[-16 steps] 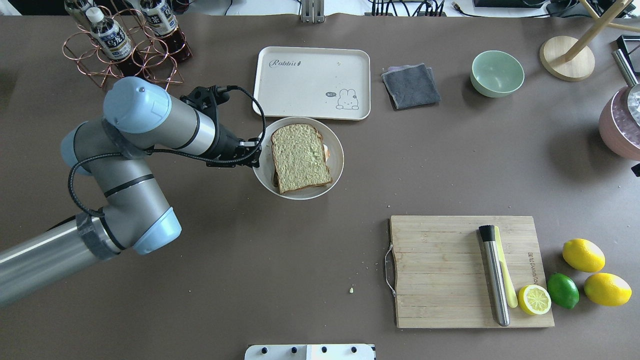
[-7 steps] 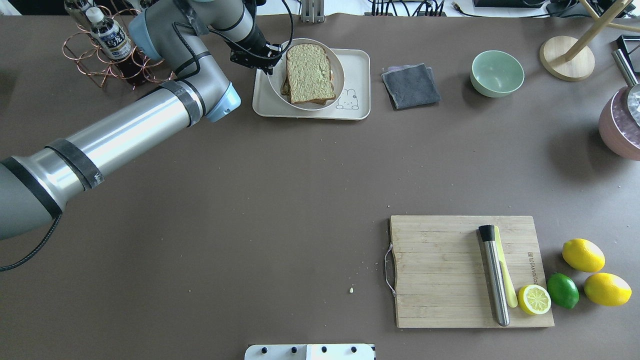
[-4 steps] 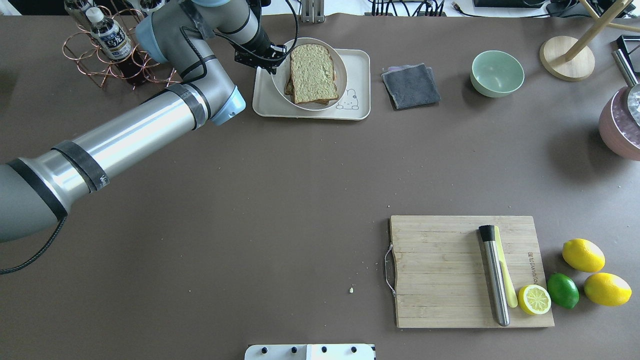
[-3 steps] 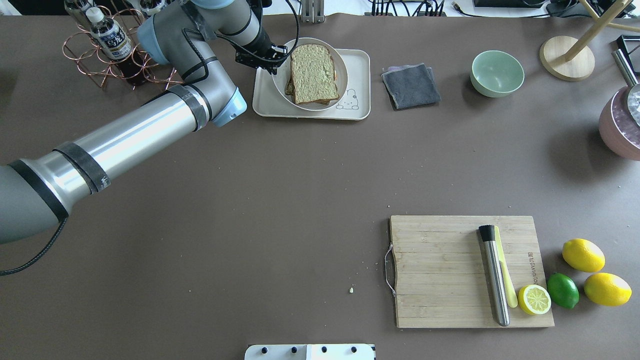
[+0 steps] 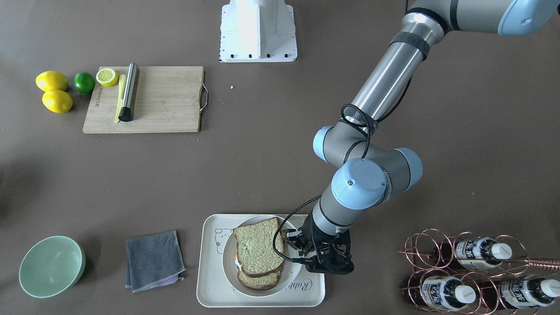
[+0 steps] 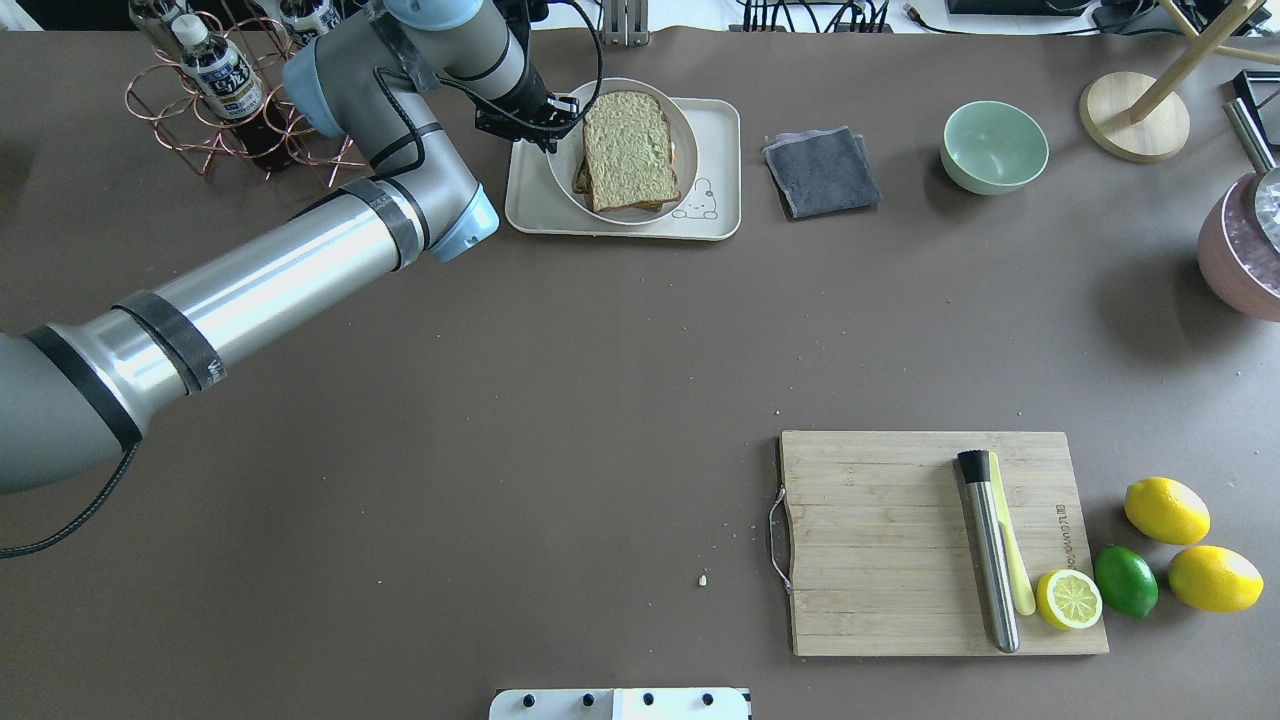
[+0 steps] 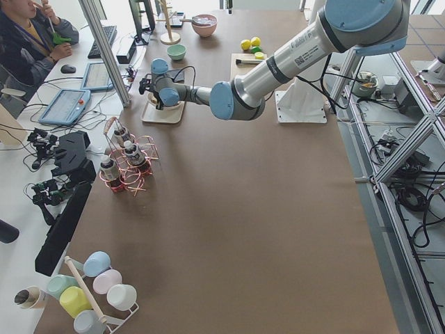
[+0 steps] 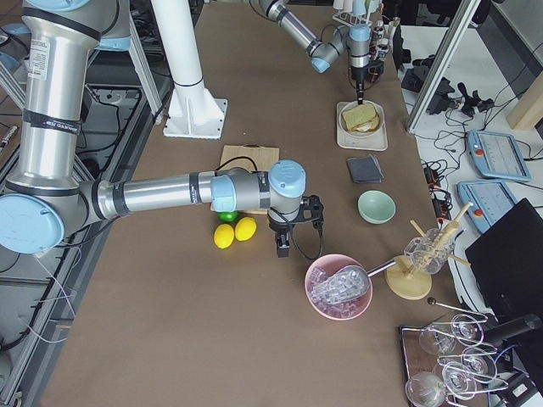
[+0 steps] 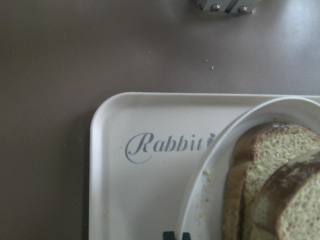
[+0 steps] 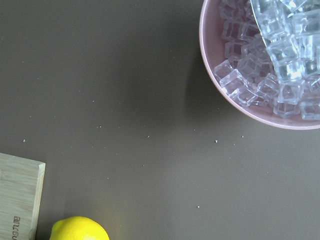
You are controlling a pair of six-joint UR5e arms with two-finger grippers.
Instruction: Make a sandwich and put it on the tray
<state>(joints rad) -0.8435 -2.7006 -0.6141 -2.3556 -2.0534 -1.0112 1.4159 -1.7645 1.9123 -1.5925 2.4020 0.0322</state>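
The sandwich, two bread slices with a bit of egg between them, lies on the round white plate. The plate is over the cream tray marked "Rabbit" at the table's far middle. My left gripper is shut on the plate's left rim. The front-facing view shows this gripper, the sandwich and the tray. In the left wrist view the plate covers part of the tray. My right gripper hangs near the lemons; I cannot tell whether it is open.
A wooden cutting board with a steel muddler and half a lemon lies front right, with lemons and a lime beside it. A grey cloth and a green bowl lie right of the tray. A copper bottle rack stands to its left. A pink ice bowl is far right.
My left gripper carried the plate with the sandwich from the table in front of the tray to over the tray. In the last half second it only shifted slightly right.
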